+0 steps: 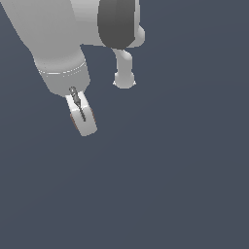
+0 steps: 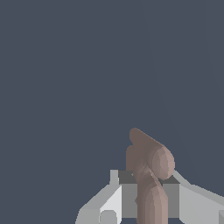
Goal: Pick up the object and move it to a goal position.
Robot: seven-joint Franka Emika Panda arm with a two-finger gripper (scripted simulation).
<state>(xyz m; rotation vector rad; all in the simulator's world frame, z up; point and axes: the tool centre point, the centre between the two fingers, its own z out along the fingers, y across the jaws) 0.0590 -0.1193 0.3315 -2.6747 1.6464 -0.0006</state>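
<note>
In the wrist view the object [image 2: 150, 162] is a reddish-brown, matte, lumpy oblong piece standing between the two white fingers [image 2: 107, 203]. My gripper [image 2: 151, 194] is shut on its lower part, and its upper end sticks out past the fingertips. In the exterior view the gripper [image 1: 85, 125] hangs from the white arm toward the view's left, over the flat grey floor. Only a thin reddish rim of the object [image 1: 72, 117] shows along the finger's edge there. No marker for a goal position shows in either view.
The arm's thick white links [image 1: 58, 44] and a dark joint [image 1: 116, 22] fill the upper part of the exterior view. A narrow white arm part [image 1: 124, 78] reaches down beside the gripper. Plain dark grey floor [image 1: 170, 185] lies all around.
</note>
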